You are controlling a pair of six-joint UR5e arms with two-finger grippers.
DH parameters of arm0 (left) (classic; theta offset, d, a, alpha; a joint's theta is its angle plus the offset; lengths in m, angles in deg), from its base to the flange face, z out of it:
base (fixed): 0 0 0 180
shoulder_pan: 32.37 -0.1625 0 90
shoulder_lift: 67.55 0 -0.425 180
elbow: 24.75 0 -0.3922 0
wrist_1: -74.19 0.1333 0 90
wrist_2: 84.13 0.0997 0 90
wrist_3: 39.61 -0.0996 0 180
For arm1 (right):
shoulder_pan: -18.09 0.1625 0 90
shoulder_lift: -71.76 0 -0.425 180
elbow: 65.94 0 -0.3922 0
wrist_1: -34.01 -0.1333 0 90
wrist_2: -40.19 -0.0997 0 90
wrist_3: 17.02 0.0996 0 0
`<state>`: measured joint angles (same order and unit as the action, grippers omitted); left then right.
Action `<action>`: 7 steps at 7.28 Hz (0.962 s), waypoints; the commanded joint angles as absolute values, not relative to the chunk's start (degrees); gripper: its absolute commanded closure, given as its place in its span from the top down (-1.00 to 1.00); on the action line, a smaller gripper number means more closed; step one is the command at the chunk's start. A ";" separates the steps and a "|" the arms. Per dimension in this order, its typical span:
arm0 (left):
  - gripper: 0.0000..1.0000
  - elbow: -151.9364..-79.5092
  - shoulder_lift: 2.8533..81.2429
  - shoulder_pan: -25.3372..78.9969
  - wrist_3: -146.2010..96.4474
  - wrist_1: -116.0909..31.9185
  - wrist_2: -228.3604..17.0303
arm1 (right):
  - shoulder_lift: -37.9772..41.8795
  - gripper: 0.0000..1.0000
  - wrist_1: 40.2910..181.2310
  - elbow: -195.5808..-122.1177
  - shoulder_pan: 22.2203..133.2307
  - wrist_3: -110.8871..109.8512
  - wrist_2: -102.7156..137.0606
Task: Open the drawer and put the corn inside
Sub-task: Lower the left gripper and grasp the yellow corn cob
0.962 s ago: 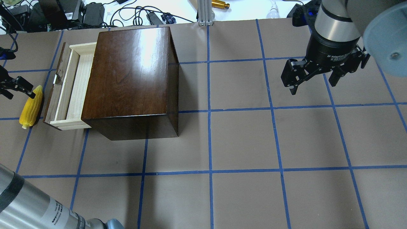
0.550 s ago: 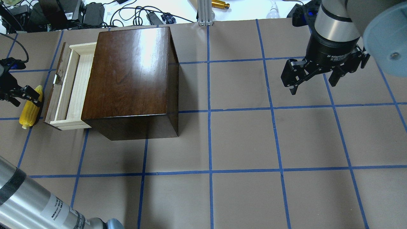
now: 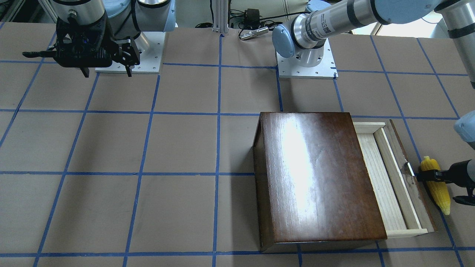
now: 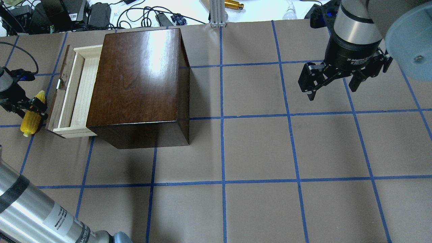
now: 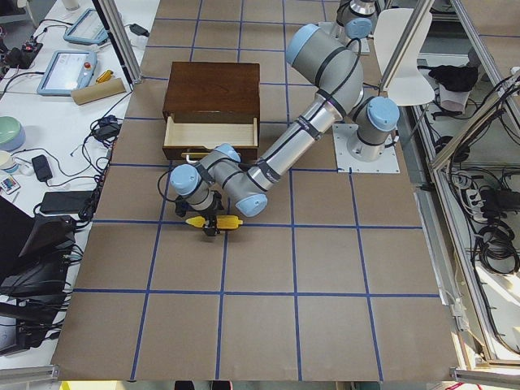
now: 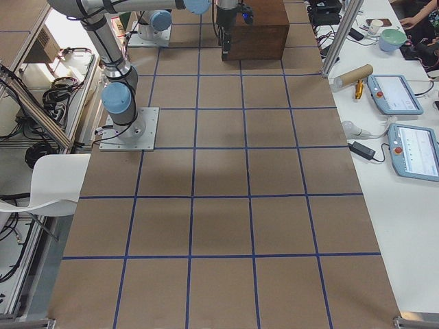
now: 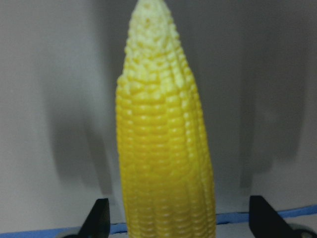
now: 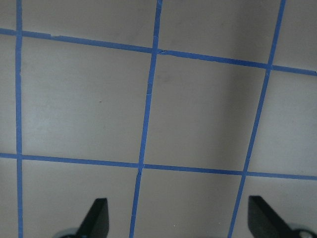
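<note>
Box upper left in overhead; drawer out on its left side. Corn lies outside, just left of drawer front, long axis parallel to it. L gripper spread, straddling corn crosswise, prob. not touching. R gripper spread, upper right, well apart.

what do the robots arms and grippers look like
Both the left arm and right arm are silver tubes with pale blue joint caps; the left shows black bands and a white printed label. The left gripper and right gripper are black, two-fingered; the right has white lettering. A black cable loops at the left wrist.
</note>
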<state>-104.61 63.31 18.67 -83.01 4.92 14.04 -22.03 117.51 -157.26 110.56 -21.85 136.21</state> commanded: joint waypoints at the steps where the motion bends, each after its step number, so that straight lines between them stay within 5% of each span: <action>1: 1.00 -104.56 63.50 18.61 -82.94 5.02 14.22 | -22.11 1.00 117.51 -157.26 110.55 -21.85 136.26; 2: 0.98 -104.47 63.50 18.61 -82.94 5.02 14.13 | -22.11 1.00 117.51 -157.26 110.55 -21.85 136.26; 3: 0.52 -104.47 63.50 18.70 -83.11 5.63 14.04 | -22.11 1.00 117.51 -157.26 110.55 -21.85 136.26; 4: -0.29 -104.47 63.50 18.70 -83.20 5.90 14.13 | -22.02 1.00 117.51 -157.26 110.55 -21.85 136.26; 5: -0.88 -104.47 63.50 18.70 -83.20 5.90 14.22 | -22.02 1.00 117.51 -157.26 110.55 -21.85 136.26; 7: -1.00 -104.47 63.41 18.70 -83.20 5.90 14.22 | -22.11 1.00 117.51 -157.26 110.55 -21.85 136.26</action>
